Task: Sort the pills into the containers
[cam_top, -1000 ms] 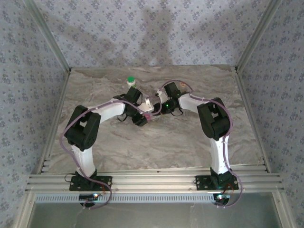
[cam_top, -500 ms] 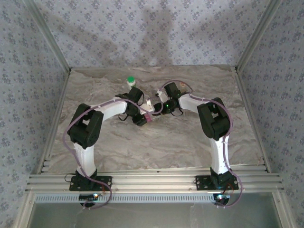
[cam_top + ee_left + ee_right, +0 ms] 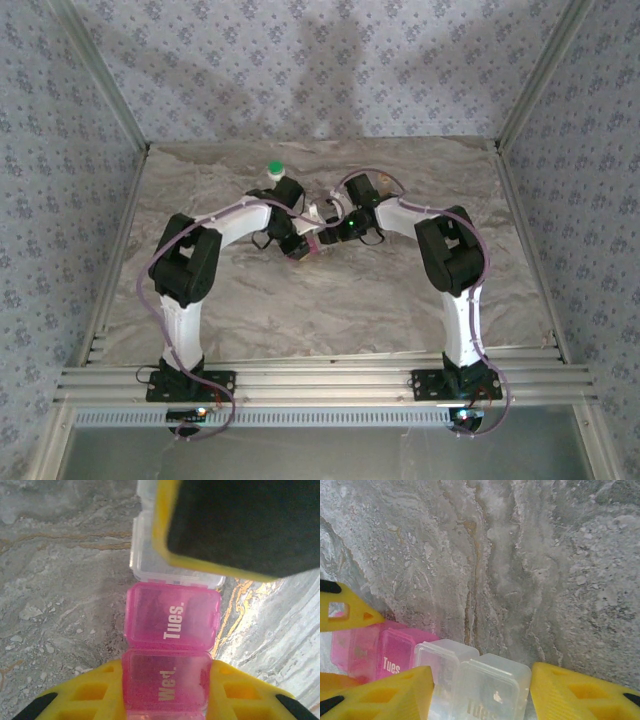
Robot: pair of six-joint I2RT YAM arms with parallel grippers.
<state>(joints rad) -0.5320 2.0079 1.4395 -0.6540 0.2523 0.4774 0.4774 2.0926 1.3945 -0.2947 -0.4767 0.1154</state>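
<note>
One pill case (pink cells marked Tues. and Wed., then clear ones) lies mid-way across the surface. The left tool grips its pink end, the right tool its clear end. One green-capped bottle stands behind.

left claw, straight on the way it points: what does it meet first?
The pill case: its pink Wed cell sits between the fingers of the left claw. Beyond it, likely the right claw; depth unclear.
</note>
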